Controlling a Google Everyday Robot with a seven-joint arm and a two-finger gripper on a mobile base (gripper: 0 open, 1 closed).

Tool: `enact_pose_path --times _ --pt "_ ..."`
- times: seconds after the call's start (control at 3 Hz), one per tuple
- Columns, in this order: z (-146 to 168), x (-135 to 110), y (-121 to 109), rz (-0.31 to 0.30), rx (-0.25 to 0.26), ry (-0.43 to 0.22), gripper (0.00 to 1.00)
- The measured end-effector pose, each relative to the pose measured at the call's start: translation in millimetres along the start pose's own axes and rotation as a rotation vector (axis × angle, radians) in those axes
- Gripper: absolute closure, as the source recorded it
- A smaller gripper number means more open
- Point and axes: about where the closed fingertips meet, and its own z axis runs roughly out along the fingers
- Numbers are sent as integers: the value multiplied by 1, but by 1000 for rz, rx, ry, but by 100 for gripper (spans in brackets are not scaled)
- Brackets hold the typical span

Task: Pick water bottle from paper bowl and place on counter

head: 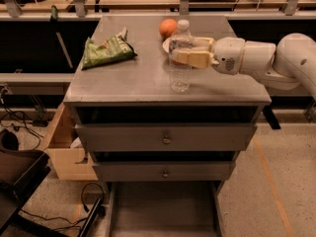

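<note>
Arm: reaches in from the right side of the camera view, forearm roughly level above the counter's right edge.
Gripper point(181, 51): positioned over the right rear part of the counter, at the height of the water bottle's upper body.
Jaw state: starting to open around the bottle; one tan finger point(191, 59) crosses the front of the bottle, the other lies behind it.
Water bottle point(180, 76): upright, white cap on top, outside the paper bowl; its base appears to rest on the counter, just in front of the bowl.
Paper bowl point(166, 45): on the counter behind the bottle, largely hidden by the bottle and the gripper; only its left rim shows.
Counter point(128, 78): grey metal top of a cabinet.
Orange fruit point(168, 27): on the counter just behind the bowl, near the rear edge.
Green snack bag point(105, 51): lying on the left part of the counter, well apart from the bottle.
Drawers point(166, 138): three; the upper two shut, one knob each, the bottom one pulled open.
</note>
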Motion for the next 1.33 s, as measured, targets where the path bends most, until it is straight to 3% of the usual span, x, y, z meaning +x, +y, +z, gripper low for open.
enact_pose_path --times 1.0,1.33 --pt "3 -1 1 0 -5 0 15" --pt "6 -1 3 -1 -10 -1 0"
